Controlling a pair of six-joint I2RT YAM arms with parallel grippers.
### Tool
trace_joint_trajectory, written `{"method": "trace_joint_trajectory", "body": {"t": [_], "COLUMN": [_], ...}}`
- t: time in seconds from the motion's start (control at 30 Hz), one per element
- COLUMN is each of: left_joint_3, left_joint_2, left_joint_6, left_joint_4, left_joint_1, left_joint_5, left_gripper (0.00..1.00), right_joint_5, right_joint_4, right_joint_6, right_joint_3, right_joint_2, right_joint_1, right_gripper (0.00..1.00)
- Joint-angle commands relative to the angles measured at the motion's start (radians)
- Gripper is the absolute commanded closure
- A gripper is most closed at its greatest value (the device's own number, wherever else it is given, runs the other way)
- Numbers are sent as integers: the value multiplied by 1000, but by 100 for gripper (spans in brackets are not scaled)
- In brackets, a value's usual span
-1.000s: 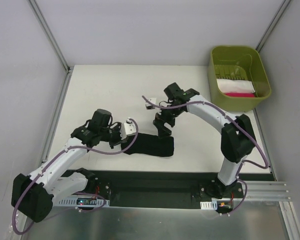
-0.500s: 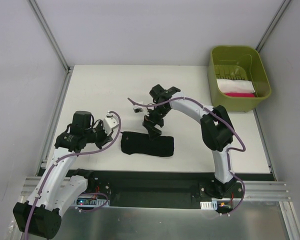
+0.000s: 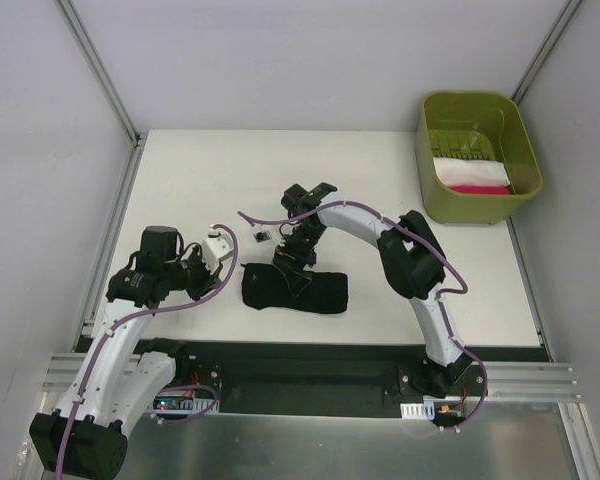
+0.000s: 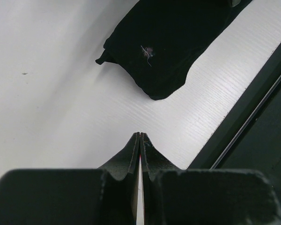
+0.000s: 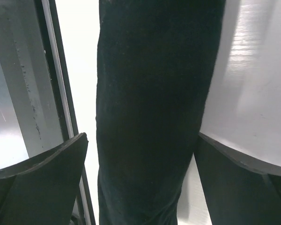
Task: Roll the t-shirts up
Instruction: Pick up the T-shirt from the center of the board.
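The black t-shirt (image 3: 320,292) lies folded into a flat strip on the white table near its front edge. My right gripper (image 3: 288,272) is open and sits over the strip's left half, a finger on each side of it; the strip (image 5: 154,108) fills the gap between the fingers in the right wrist view. My left gripper (image 3: 206,277) is shut and empty, a short way left of the strip. The left wrist view shows the strip's left end (image 4: 168,42) beyond the closed fingertips (image 4: 140,135), with a small pale thread on it.
An olive-green bin (image 3: 480,200) at the back right holds folded white and pink cloth. The black front rail (image 3: 310,365) runs along the near edge of the table. White enclosure walls stand at the left, back and right.
My left arm moved to the left. My right gripper moved left and down from behind the strip to straddle it.
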Motion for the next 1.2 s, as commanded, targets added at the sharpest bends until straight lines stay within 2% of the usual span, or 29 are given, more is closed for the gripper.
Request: {"method": "trace_joint_trajectory", "body": {"t": [0.0,0.2,0.43,0.53,0.77,0.97,1.17], "left_joint_3": [7,4,0,3,6,-2,13], "left_joint_2": [-8,5,2,5,9,5,-12], "left_joint_6": [-12,2,0,3,14,23,10], "left_joint_4": [-28,-27,-28,-30,-30,-27,-28], "left_joint_1": [19,18,27,32,35,36,38], "left_joint_5": [39,37,29,29,17,5,2], "left_gripper": [100,100,100,100,100,100,100], "right_joint_5": [21,18,31,81,322,468,486], "right_joint_4": [-9,-40,0,47,240,396,434], "right_joint_6": [-3,-61,-32,-14,38,15,66], "right_joint_3": [49,26,-32,-54,-175,-358,-401], "right_joint_2": [-25,-5,30,38,18,-59,-38], "right_joint_1": [-3,23,63,75,110,178,195], "right_gripper": [4,4,4,4,4,4,4]}}
